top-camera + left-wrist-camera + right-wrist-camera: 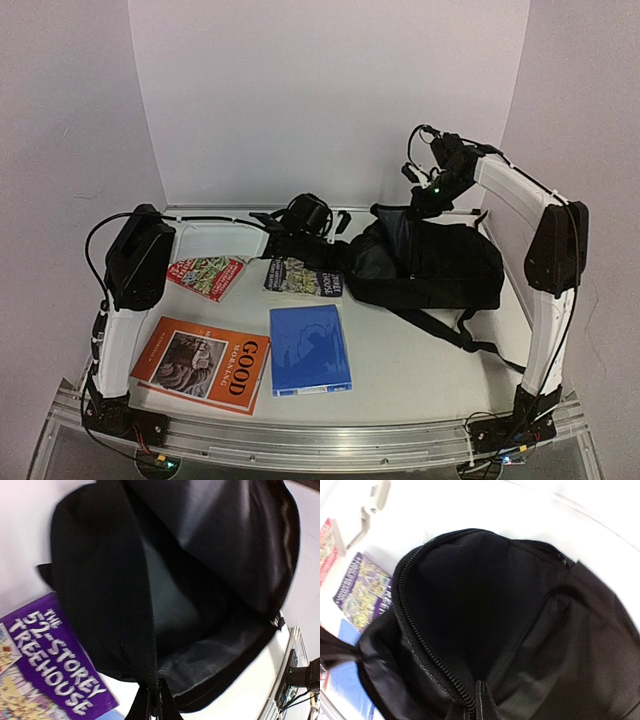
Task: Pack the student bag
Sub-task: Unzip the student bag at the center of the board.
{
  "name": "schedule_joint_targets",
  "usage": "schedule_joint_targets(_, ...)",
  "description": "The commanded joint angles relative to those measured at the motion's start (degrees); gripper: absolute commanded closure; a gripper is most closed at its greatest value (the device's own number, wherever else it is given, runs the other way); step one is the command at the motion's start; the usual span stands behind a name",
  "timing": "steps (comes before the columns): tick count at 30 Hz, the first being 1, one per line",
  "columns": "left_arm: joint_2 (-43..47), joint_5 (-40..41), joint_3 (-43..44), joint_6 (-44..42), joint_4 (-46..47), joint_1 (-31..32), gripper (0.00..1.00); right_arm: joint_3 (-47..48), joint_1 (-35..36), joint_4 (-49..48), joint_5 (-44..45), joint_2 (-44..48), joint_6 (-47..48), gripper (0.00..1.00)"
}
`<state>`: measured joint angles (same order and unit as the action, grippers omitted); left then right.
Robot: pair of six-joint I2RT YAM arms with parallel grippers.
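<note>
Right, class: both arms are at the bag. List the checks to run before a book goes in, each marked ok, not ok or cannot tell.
1. Left tool shut on the student bag fabric: ok.
2. Right tool shut on the zip edge: ok.
3. Bag mouth open, grey lining showing: ok.
4. Bag bottom free of items: cannot tell, too dark.
5. A tool free to fetch a book: not ok.
6. Blue book lying uncovered: ok.
</note>
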<state>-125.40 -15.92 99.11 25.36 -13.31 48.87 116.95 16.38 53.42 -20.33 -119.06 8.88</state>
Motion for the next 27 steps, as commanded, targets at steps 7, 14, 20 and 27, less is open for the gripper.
schedule_joint_targets(7, 3.9, -7.0, -2.7, -4.9, 7.0, 11.6, 1.0, 3.9, 2.8, 1.3, -7.7, 3.4, 0.3, 1.0)
schedule_joint_targets(14, 4.8, -5.0, -7.6, -4.2, 8.5, 12.1, 1.0, -3.8, 2.9, 1.6, -5.6, 8.5, 1.9, 1.0)
schedule_joint_targets(20, 6.0, -4.5, -13.0, -2.6, 10.3, 12.0, 1.0, -15.7, -8.7, 1.2, 1.8, 13.7, 3.2, 1.0)
schedule_joint_targets(27, 4.1, -4.0, -13.9, -2.5, 9.8, 12.0, 1.0, -28.7, -13.4, -8.1, 15.6, 7.2, 6.0, 1.0)
